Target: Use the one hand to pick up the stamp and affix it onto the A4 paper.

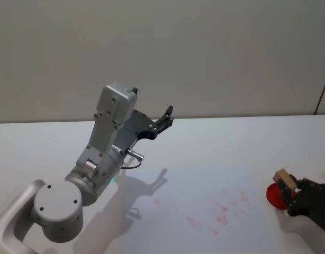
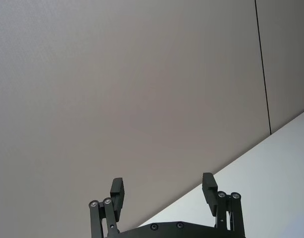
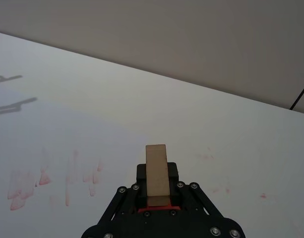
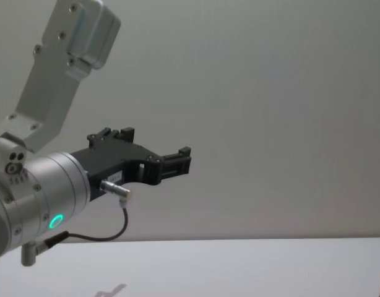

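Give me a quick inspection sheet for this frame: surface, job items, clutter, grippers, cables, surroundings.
Surface: white table, with a sheet of A4 paper lying flat on it, marked with faint red stamp smudges.
Job items: the stamp, a wood-coloured block, is clamped in the right gripper beside the paper's right edge; a red round ink pad lies right beneath it.
Clutter: nothing seen.
Grippers: right gripper shut on the stamp, low at the table; left gripper open, empty, raised above the table's far left.
Cables: thin black cable looping at the left wrist.
Surroundings: plain grey wall, one dark vertical seam at the right.
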`<state>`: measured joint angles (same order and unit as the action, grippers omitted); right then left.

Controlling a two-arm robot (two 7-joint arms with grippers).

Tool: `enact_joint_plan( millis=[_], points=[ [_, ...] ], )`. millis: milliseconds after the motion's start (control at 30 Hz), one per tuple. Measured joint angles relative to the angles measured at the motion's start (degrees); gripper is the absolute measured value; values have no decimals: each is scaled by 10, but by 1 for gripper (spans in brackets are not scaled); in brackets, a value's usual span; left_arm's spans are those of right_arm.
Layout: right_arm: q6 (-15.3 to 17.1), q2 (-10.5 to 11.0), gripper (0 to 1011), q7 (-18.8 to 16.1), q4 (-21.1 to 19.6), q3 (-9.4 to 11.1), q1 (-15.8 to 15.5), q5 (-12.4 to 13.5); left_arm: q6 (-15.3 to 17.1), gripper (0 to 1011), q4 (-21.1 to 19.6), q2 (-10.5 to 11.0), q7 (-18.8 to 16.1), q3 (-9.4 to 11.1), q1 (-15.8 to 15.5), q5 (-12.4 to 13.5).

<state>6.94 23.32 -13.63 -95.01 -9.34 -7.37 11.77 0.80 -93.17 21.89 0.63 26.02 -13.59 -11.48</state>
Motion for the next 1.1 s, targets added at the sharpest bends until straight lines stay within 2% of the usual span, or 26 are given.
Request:
enact_joint_plan(
  millis=[500,1100],
  points=[
    [6,7,221,-3,6,4,-6,-3,0,1001,0,0,0,0,0,0],
    [16,-2,220,2,17,-1,3,-15,0,1001,0,0,0,0,0,0]
  ],
)
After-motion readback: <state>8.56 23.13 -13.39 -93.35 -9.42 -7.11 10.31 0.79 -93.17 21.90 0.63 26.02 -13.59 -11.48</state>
